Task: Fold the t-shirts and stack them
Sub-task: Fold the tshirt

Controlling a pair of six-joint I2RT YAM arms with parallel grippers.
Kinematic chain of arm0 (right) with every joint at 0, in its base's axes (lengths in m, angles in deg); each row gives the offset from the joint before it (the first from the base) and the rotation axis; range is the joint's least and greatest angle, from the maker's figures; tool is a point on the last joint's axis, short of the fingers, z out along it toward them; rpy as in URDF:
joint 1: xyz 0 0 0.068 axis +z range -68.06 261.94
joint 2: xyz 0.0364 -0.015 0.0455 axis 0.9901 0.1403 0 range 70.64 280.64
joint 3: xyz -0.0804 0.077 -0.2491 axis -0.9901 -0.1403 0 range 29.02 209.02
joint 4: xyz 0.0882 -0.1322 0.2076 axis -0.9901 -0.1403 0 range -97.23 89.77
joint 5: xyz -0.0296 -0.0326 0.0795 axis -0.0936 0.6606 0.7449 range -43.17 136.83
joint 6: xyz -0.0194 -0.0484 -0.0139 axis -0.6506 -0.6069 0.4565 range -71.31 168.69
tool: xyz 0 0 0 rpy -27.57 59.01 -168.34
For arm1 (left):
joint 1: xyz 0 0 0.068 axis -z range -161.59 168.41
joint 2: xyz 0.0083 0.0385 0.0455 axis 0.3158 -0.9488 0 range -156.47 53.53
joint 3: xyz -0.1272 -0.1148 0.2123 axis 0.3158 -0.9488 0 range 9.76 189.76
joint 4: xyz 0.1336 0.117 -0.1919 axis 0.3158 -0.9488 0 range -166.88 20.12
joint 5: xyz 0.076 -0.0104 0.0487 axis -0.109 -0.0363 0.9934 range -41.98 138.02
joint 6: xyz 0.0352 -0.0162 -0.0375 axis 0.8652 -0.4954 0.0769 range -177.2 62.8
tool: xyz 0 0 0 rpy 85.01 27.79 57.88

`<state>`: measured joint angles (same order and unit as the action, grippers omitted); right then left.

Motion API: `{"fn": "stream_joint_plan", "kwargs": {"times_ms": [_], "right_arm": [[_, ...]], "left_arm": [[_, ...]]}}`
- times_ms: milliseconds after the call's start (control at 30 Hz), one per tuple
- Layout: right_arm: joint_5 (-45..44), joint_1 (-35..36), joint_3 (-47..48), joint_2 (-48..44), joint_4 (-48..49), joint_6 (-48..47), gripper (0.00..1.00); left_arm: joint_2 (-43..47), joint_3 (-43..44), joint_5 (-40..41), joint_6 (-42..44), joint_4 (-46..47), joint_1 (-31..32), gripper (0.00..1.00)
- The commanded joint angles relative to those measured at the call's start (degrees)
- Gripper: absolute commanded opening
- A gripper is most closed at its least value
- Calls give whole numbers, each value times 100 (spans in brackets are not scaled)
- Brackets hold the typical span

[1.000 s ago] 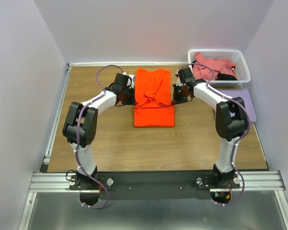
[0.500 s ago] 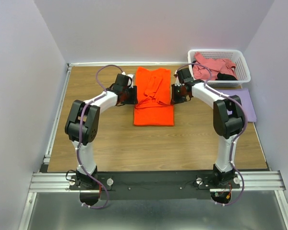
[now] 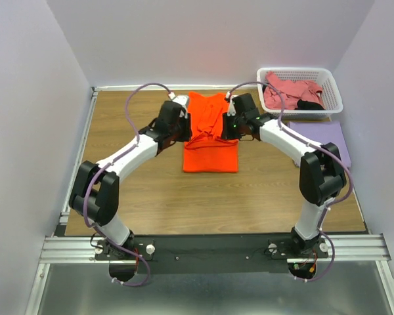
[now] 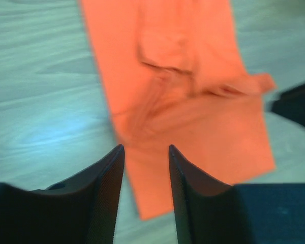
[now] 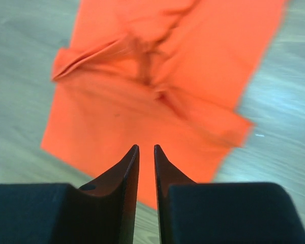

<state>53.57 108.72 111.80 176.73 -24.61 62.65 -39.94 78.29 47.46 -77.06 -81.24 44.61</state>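
Both arms have reached inward; left gripper [image 4: 145, 149], open, and right gripper [image 5: 145, 148], narrowly parted, hover empty, orange t-shirt [image 3: 210, 149] edges beneath their jaws.

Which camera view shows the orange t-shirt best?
The top external view: nearly the whole orange t-shirt shows there, with its folded outline. Each wrist view shows only a part of it, close and blurred.

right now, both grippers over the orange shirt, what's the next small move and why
Probably move the left gripper and right gripper to one end of the orange shirt and pinch its corners for a half fold: the sleeves lie folded inward, one end of the shirt is already folded over to its middle, and both grippers hover empty, jaws apart.
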Motion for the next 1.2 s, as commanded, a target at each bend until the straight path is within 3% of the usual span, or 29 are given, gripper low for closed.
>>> {"fn": "stream_joint_plan", "kwargs": {"times_ms": [0,300,500,867,1000,1167], "right_arm": [[116,257,-438,8,592,-7,23],[494,275,-175,816,918,178,17],[460,266,0,1151,970,152,17],[-384,134,993,1986,1050,-77,17],[-349,-147,2098,2434,1041,-7,17],[202,-191,1971,2040,1041,28,18]], "left_arm": [[-83,-428,214,17,-8,623,34],[-1120,-349,-392,-36,-86,905,31],[-1305,-524,-489,-53,-157,1001,31],[-1191,-1008,-568,-89,-227,1037,31],[-955,-1289,-647,-159,-279,1037,31],[-541,-1667,-744,-369,-236,1037,31]]}}
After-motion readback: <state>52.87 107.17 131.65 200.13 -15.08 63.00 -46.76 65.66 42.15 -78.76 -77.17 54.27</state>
